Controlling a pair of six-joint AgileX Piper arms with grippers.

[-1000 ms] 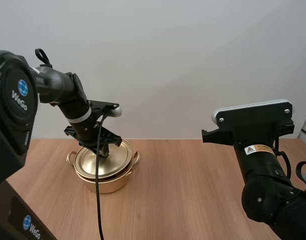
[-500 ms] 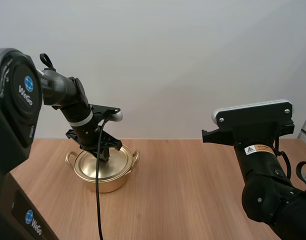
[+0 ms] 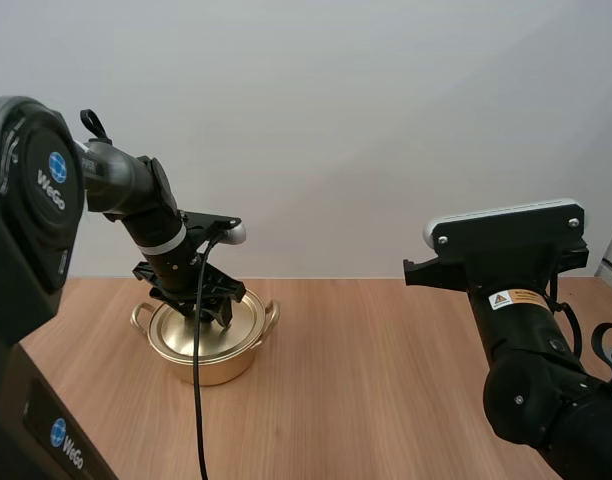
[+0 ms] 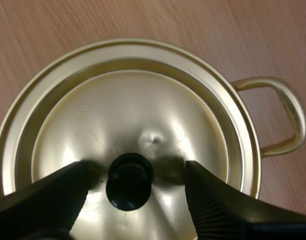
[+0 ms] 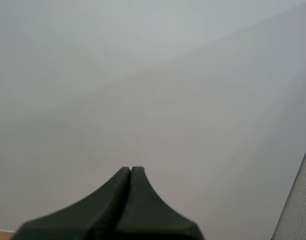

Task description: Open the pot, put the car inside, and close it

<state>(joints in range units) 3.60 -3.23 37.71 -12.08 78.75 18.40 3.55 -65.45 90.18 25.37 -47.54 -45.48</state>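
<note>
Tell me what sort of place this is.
Probably a robotics lab test bench rather than a kitchen: a left arm and a right arm work over a wooden table, and the only cookware is one gold pot with its lid on.

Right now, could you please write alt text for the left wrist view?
The left gripper is open, its two fingers flanking the black knob of the gold lid, which sits on the pot. A pot handle and wooden table lie beyond.
</note>
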